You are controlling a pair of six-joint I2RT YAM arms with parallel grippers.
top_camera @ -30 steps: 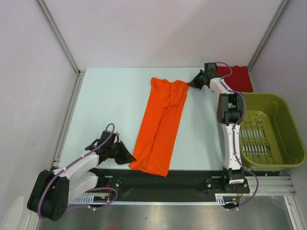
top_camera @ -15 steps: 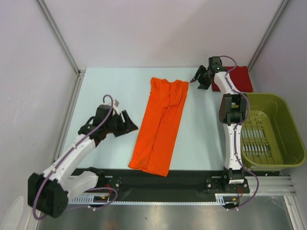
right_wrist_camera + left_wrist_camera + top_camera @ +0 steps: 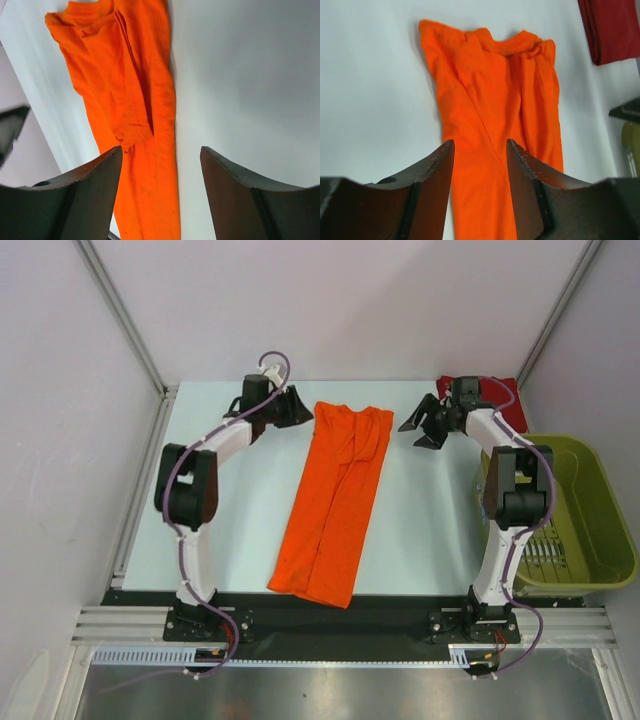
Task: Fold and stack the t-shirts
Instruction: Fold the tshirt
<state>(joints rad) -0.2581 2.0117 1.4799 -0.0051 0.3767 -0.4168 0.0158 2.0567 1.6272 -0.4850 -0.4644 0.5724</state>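
Observation:
The orange t-shirt lies as a long narrow strip down the middle of the table, collar end at the back. The dark red t-shirt is a folded rectangle at the back right, partly under the right arm. My left gripper hovers at the strip's back left corner, open and empty. In the left wrist view its fingers frame the orange t-shirt, and the dark red one shows in the top right corner. My right gripper is open and empty, right of the strip's back end. It sits over bare table.
An olive-green plastic basket stands at the right edge of the table, beside the right arm. The pale table is bordered by grey walls and metal rails at the back and sides. A black strip runs along the front edge.
My left arm swung from the strip's front left corner up to its back left corner and opened. My right gripper let go of the back right corner, opened and drew away right.

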